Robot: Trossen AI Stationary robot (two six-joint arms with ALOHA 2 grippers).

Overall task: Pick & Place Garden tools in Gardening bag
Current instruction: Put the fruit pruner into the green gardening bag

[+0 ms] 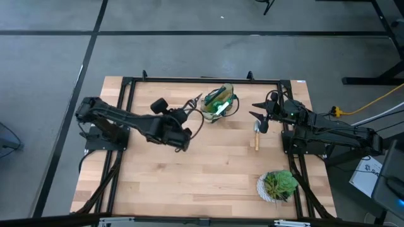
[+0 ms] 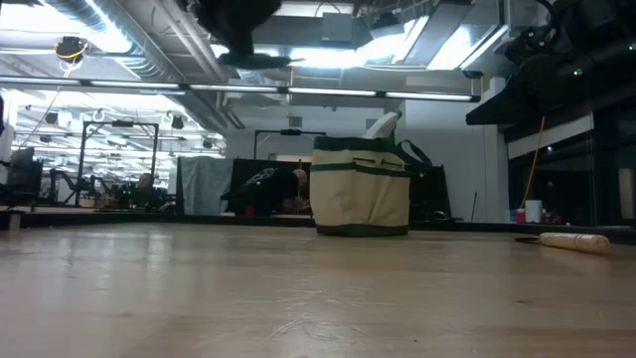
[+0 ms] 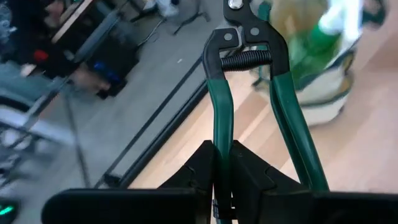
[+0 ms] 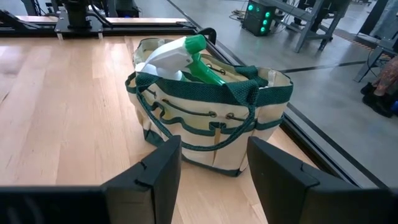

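Green-handled pruning shears (image 3: 249, 93) are pinched in my left fingers (image 3: 217, 180), left of the gardening bag (image 1: 219, 104); next, carry them over its mouth and release. Right fingers (image 4: 211, 168) wait spread.

We see the table (image 1: 208, 164) from above under even, soft light, and the arms throw only faint shadows on the wood. At the twelve o'clock side, the spray bottle (image 1: 218, 103) in the bag (image 1: 222, 112) glows an overexposed bright green. From table height we look into bright ceiling light strips (image 2: 328, 92), which glare white; the bag (image 2: 360, 189) stands fairly clear, while the near wood at six o'clock is soft and blurred. In the left wrist picture the green handles of the shears (image 3: 249, 118) are sharp, but the floor and bag (image 3: 317, 68) behind smear with blur. The right wrist picture is bright and crisp, with the near dark fingers (image 4: 155, 177) slightly soft.
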